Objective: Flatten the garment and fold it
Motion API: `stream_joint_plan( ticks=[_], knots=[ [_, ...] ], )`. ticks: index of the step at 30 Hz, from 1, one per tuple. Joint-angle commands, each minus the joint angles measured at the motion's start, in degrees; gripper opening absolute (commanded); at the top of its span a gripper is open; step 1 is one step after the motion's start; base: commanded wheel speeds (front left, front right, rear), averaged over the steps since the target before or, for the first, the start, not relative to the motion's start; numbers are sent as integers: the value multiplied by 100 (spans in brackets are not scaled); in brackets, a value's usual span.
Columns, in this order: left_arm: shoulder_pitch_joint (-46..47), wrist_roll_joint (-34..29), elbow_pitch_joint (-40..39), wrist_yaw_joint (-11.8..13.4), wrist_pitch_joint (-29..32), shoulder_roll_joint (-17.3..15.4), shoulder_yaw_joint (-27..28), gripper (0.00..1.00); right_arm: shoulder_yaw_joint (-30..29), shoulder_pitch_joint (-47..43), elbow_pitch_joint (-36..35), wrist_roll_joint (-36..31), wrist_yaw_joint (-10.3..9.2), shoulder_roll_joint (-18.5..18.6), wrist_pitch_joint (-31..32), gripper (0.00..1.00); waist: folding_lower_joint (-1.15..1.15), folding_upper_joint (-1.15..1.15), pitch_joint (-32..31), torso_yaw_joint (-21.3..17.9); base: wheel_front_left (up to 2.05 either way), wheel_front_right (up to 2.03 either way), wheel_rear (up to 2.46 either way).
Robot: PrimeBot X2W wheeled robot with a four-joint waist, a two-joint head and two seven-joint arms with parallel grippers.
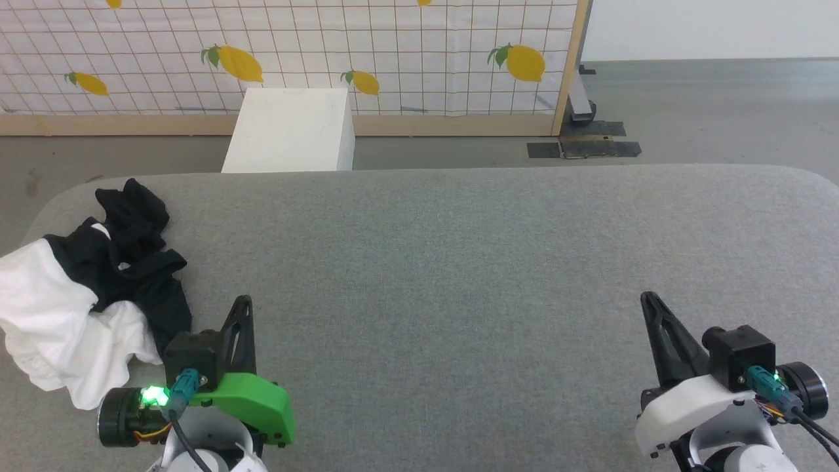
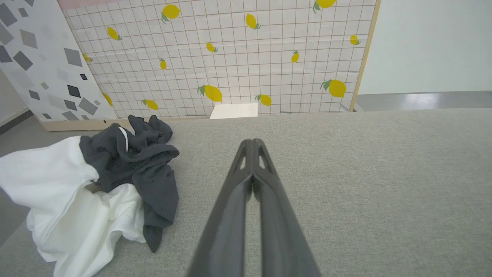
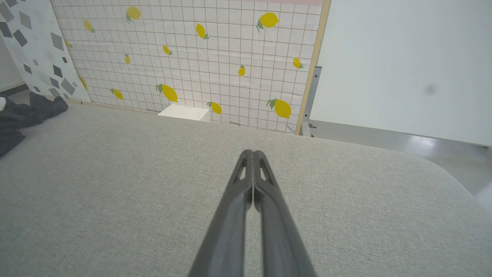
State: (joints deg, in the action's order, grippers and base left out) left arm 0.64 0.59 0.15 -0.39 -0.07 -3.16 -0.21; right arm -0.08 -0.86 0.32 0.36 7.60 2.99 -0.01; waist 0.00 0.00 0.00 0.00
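Your garment [image 1: 85, 295] lies crumpled at the table's [image 1: 459, 262] left edge, the heap running far-to-near, black end farthest. Your left gripper [image 1: 244, 303] and right gripper [image 1: 647, 298] are both pinched closed, empty.

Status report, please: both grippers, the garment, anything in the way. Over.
Left gripper shut, empty; right gripper shut, empty. Garment crumpled at left end of grey surface, beside left gripper, untouched. No obstacle seen between them.
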Motion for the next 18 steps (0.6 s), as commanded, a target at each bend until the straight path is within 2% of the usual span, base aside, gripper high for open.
stream_joint_plan(
  ticks=[1,18],
  knots=[
    [1,3,1,0,-1,-1,-4,100,-1,-1,1,3,0,1,-1,100,0,0,0,0,0,0,0],
    [40,128,103,126,-153,-1,-138,100,-31,10,75,81,-1,1,-98,100,0,0,-8,95,0,0,0]
  ],
)
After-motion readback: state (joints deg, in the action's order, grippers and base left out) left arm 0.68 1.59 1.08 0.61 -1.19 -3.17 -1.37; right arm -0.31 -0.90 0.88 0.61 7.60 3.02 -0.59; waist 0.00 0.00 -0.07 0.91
